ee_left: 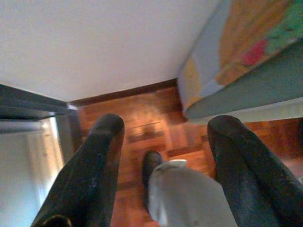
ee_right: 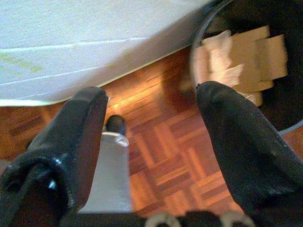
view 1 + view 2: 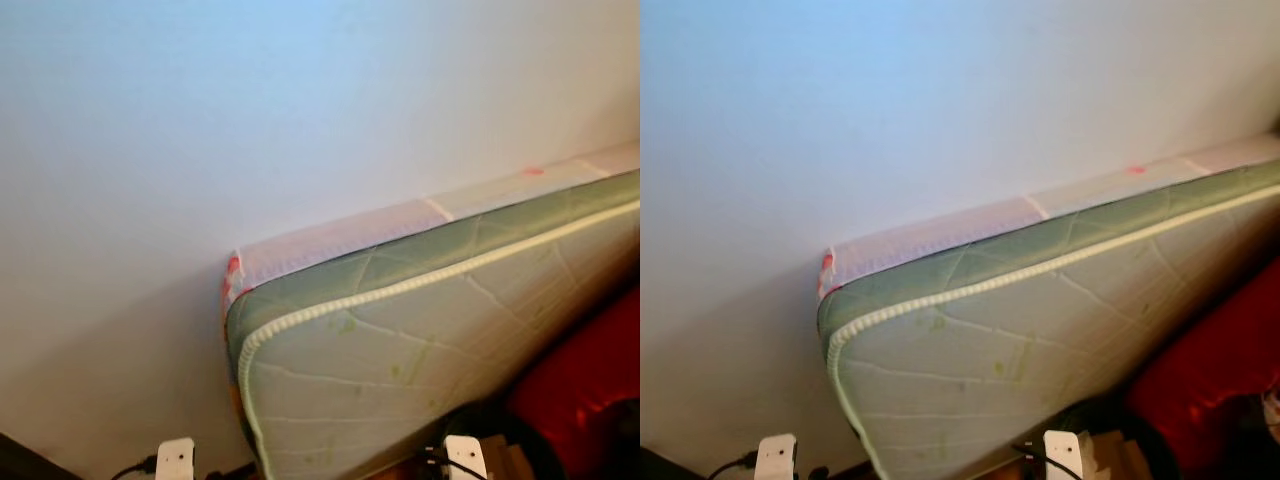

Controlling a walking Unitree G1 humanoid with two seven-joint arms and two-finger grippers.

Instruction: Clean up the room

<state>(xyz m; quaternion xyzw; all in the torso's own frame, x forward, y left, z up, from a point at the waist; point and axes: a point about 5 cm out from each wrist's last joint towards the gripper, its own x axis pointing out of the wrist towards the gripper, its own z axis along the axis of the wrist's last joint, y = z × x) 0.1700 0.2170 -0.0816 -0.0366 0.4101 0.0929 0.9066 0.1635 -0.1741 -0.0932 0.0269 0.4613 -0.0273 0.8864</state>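
Observation:
A pale green quilted mattress with white piping stands on its edge against the white wall. My left gripper hangs open over the parquet floor, close to the mattress corner with its colourful side. My right gripper is open too, above the parquet beside the mattress face. A dark round bin holding cardboard and paper scraps sits just past one right finger. Nothing is between either pair of fingers.
A red object lies low on the right, in front of the mattress, with the dark bin beside it. A dark skirting board runs along the wall's foot. A dark frame stands beside the left gripper. My own grey leg shows below.

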